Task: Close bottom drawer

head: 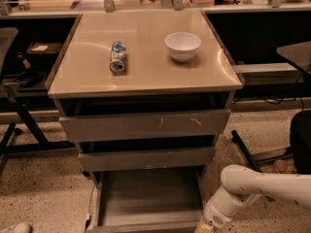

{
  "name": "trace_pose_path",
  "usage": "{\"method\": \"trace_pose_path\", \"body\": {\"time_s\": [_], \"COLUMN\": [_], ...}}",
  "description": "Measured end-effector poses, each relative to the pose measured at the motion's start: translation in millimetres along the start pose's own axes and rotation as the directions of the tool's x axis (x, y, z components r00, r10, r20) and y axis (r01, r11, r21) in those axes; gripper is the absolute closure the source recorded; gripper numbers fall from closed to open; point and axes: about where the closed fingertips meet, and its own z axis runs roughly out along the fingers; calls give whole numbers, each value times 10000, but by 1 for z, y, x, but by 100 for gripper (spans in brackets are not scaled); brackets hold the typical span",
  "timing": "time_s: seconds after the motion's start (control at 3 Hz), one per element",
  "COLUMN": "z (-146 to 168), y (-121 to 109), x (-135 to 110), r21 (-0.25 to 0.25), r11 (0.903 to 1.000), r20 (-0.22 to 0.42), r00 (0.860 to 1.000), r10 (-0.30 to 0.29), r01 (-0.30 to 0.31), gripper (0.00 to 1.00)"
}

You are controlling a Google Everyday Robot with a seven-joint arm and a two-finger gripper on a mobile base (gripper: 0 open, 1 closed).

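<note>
The bottom drawer is pulled out under the table's front edge. My hand hangs low at the drawer's front right corner (open or closed, I cannot tell).

A: Clearance at the bottom drawer?

B: Tray open from above; middle drawer front overhangs its rear. Gripper sits low at the front right corner. Floor on the left is passable; dark table leg stands further left.
</note>
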Motion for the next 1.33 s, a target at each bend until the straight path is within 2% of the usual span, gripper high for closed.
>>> {"method": "trace_pose_path", "body": {"time_s": [0.33, 0.67, 1.0, 1.33], "z": [34, 41, 61, 105], "y": [-16, -16, -24, -59], "x": [-2, -1, 1, 6], "r21": [-600, -735, -994, -1085], "r11": [9980, 9970, 9944, 9914], "r20": [188, 200, 320, 541], "r00": [9996, 9995, 9988, 9953], "r10": [193, 245, 383, 798], "r01": [-181, -230, -349, -736], "gripper": [100, 100, 100, 100]}}
